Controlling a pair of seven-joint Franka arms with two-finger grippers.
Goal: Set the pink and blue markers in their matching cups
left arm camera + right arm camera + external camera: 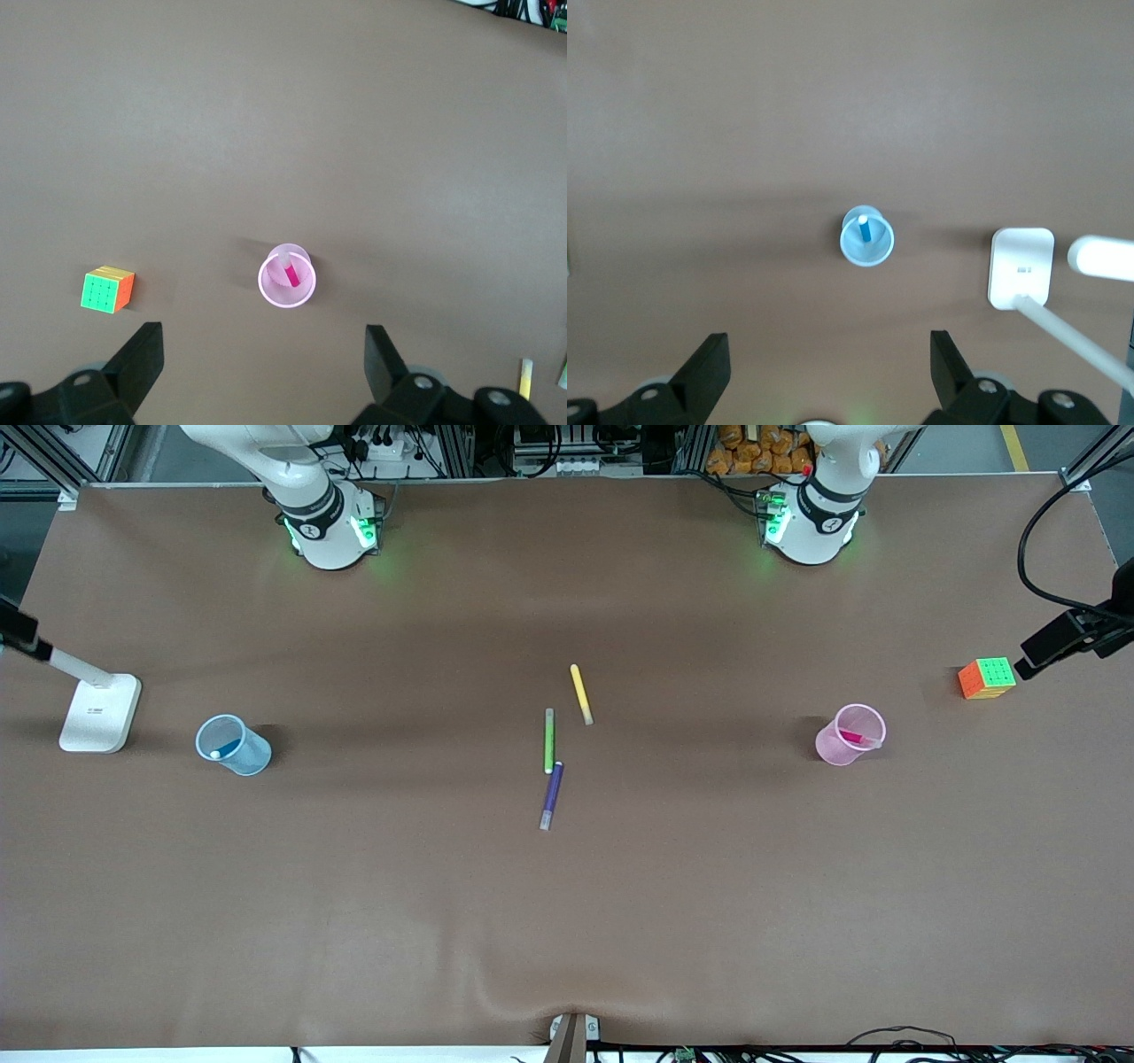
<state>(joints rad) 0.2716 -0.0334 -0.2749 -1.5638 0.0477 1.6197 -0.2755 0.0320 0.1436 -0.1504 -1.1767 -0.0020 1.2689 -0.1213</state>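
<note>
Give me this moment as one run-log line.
blue marker: in blue cup | pink marker: in pink cup | left gripper: open, above pink cup | right gripper: open, above blue cup

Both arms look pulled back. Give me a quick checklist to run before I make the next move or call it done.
1. Blue marker in the blue cup: ok, it stands inside, white end up.
2. Pink marker in the pink cup: ok, it lies inside.
3. Both cups upright: ok.
4. Left pincer free: ok, open, empty, high over the pink cup.
5. Right pincer free: ok, open, empty, high over the blue cup.
6. Other pens untouched: ok, the yellow pen, green pen and purple pen lie flat mid-table, away from both cups.
</note>
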